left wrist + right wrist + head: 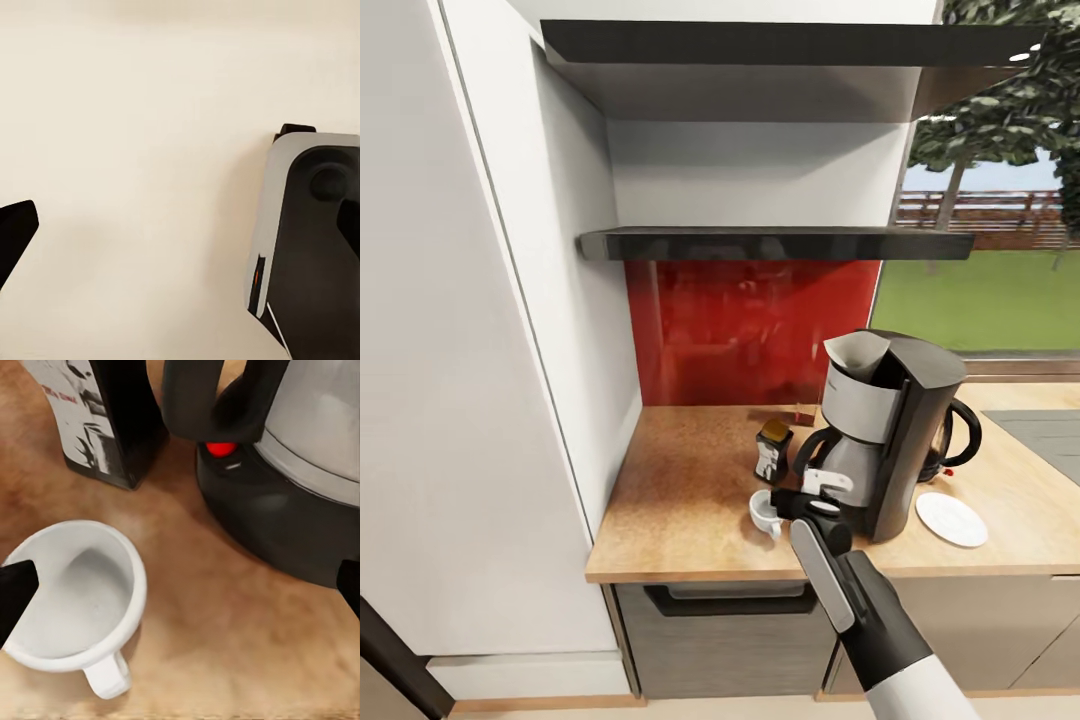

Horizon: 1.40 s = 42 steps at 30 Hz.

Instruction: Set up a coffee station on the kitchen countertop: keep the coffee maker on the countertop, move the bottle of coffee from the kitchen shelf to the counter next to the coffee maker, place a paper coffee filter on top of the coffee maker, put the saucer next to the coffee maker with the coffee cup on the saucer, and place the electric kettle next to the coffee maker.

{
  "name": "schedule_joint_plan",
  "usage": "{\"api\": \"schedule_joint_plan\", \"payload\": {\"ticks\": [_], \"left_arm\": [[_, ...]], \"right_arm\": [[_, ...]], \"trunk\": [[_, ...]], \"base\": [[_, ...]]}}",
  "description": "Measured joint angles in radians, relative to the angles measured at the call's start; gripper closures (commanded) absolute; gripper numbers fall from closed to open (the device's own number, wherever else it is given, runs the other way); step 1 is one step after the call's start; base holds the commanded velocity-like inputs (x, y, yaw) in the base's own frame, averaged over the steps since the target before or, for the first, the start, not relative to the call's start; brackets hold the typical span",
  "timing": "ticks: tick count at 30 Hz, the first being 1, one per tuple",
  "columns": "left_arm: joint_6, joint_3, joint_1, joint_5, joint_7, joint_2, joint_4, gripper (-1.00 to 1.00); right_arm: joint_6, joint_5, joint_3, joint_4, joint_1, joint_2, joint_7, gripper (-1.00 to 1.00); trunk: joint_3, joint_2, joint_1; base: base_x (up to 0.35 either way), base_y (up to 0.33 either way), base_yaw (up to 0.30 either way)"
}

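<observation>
At the far left of the head view we see a tall white cabinet wall (470, 380). Right of it, in the upper middle, the kitchen shelf (775, 243) is mounted below a thicker dark shelf board (780, 42), with a red splashback (740, 330) under it.

The wood-grain table (680, 490) fills the lower middle. On it the bottle of coffee (773, 450) stands upright, just left of the coffee maker (905, 440). The coffee cup (765, 512) sits upright on the bare table below the bottle, its handle turned toward the front edge.

The right gripper (795, 503) is low at the cup, at the foot of the coffee maker. In the right wrist view this gripper (180, 592) is spread wide. One of its fingertips (15, 596) overlaps the rim of the cup (75, 600), while the other is well off to the far side, so nothing is clamped. Beyond the cup in that view we see the bottle (105, 420) and a dark rounded base (277, 517) with a red button, seemingly part of the coffee maker.

The paper coffee filter (857, 352) sits in the top of the coffee maker. The electric kettle (958, 432) peeks out behind the machine's right side. The saucer (952, 518) lies bare just right of the machine, apart from the cup. A grey sink (1050, 425) is cut off at the right edge.

In the left wrist view the left gripper (180, 232) is also spread open, over a plain cream surface.
</observation>
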Motion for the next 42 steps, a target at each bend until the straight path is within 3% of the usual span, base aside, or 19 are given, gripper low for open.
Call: {"api": "schedule_joint_plan", "payload": {"ticks": [22,42], "left_arm": [[0.0,0.0,0.0,0.0,0.0,0.0,0.0,-1.0],[0.0,0.0,0.0,0.0,0.0,0.0,0.0,-1.0]], "right_arm": [[-0.001,-0.001,0.0,0.107,0.0,0.001,0.001,-1.0],[-0.001,0.0,0.0,0.124,0.0,0.011,0.001,-1.0]], "trunk": [[0.0,0.0,0.0],[0.0,0.0,0.0]], "base": [[0.034,0.0,0.0],[0.024,0.017,0.0]]}}
